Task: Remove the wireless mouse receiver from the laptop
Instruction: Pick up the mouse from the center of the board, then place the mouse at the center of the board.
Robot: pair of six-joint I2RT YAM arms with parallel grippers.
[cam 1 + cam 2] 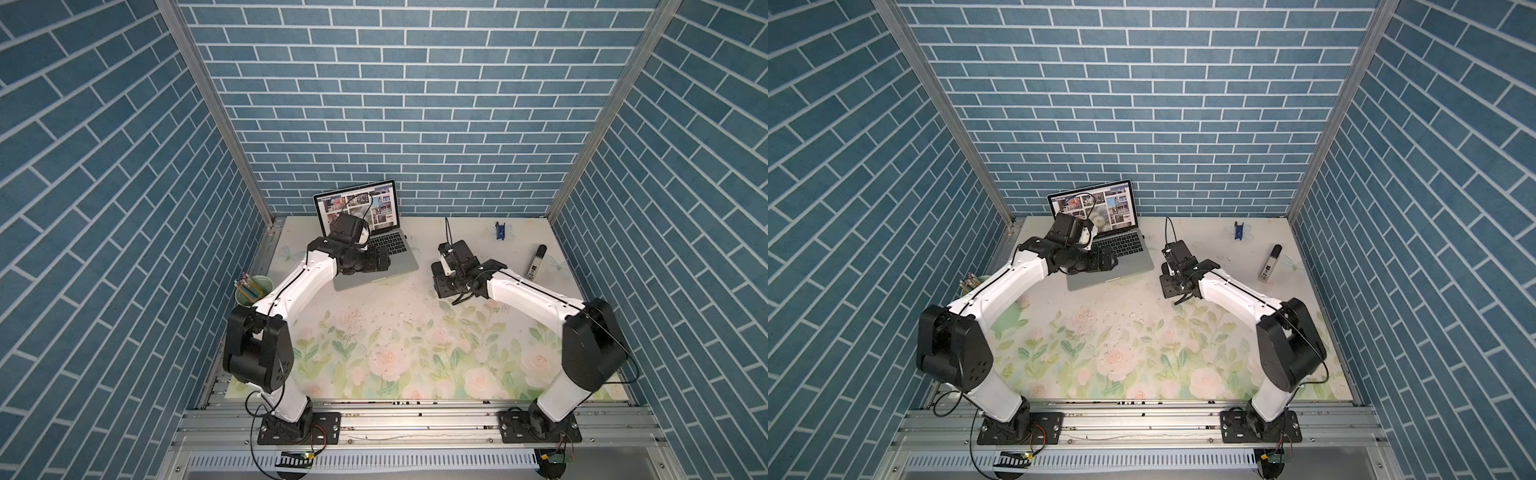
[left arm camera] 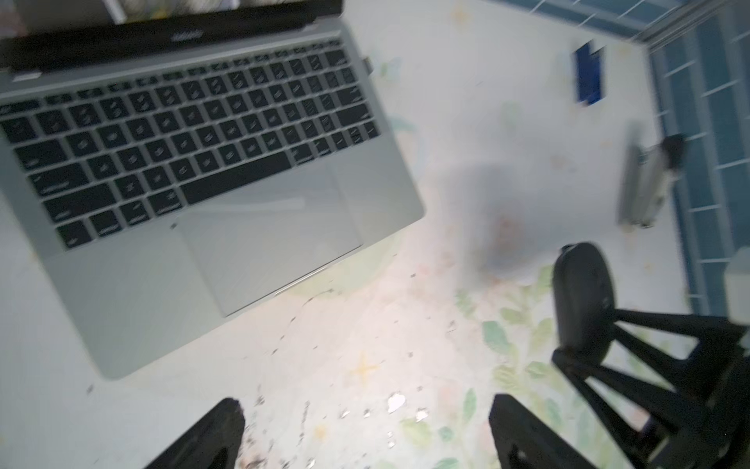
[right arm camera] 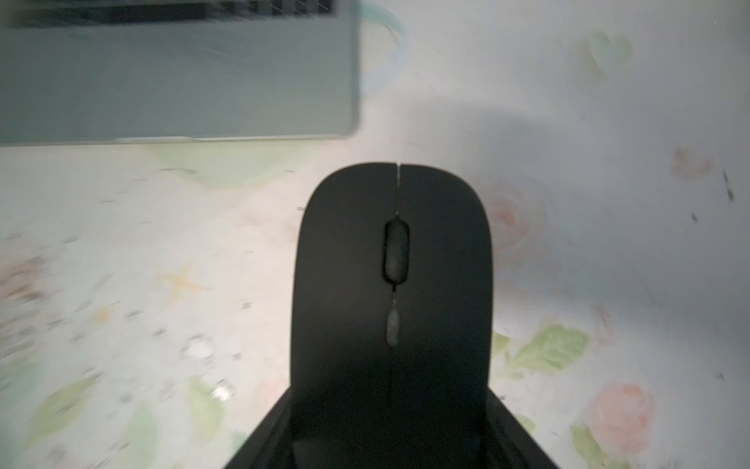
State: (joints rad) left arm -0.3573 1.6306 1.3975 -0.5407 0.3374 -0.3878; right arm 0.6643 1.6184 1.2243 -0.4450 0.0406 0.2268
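Observation:
The silver-grey laptop (image 1: pixel 365 279) stands open at the back left of the table, its screen showing photos. The wireless mouse receiver (image 2: pixel 367 65) is a tiny dark stub sticking out of the laptop's right side near the hinge; it also shows as a speck in a top view (image 1: pixel 406 237). My left gripper (image 2: pixel 365 406) hangs open over the laptop's front right corner with nothing between its fingers. To the right of the laptop, my right gripper (image 3: pixel 391 406) is shut on the flat black mouse (image 3: pixel 349 264), low over the table.
A blue clip (image 1: pixel 500 231) lies at the back right. Further right lies a black-capped white stick (image 1: pixel 536 262). A green cup of pencils (image 1: pixel 253 289) stands by the left arm. Blue brick walls close in three sides.

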